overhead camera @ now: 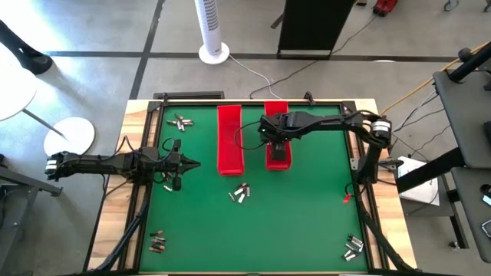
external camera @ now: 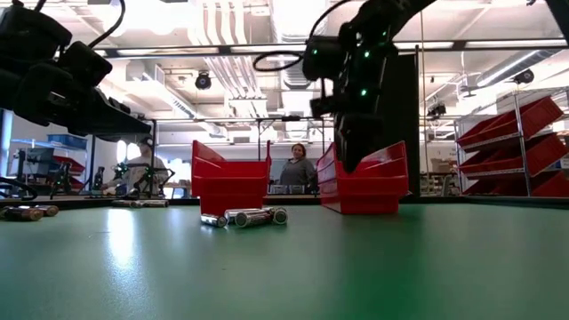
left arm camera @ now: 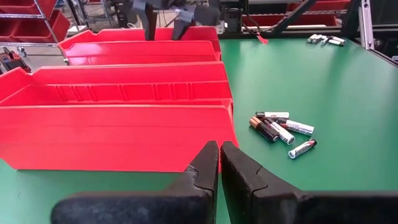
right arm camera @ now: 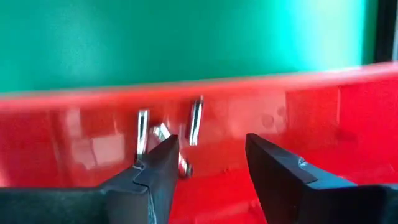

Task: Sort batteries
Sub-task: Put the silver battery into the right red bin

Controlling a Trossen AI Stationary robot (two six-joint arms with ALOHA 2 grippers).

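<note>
Two red trays sit side by side at the table's far middle. Your right gripper (right arm camera: 208, 168) hangs over the near end of the right tray (overhead camera: 277, 159), jaws apart with nothing between them. Below it, on that tray's floor, you can see silvery cells (right arm camera: 168, 134) — two lying roughly parallel, a third crossing under them. How many more lie there cannot be told; the arm covers most of the tray from above.

The left tray (overhead camera: 229, 142) shows no contents from above, and the left wrist view sees only its walls.

Loose batteries are spread over the green mat (overhead camera: 307, 222) in five groups:
- centre cluster (overhead camera: 241, 194), just in front of the trays, most touching, one lying apart
- far-left group (overhead camera: 181, 121), beside the left tray
- a pair (overhead camera: 169, 182) under the left arm
- near-left corner group (overhead camera: 157, 242)
- near-right corner group (overhead camera: 353, 246)

Labels: in the left wrist view the centre cluster shows white-and-black jackets and one copper-topped dark cell — there is printing on the jackets, but none of it can be read.

Your left gripper (left arm camera: 219, 163) waits at the table's left side, pointing towards the left tray, jaws pressed together and holding nothing.
</note>
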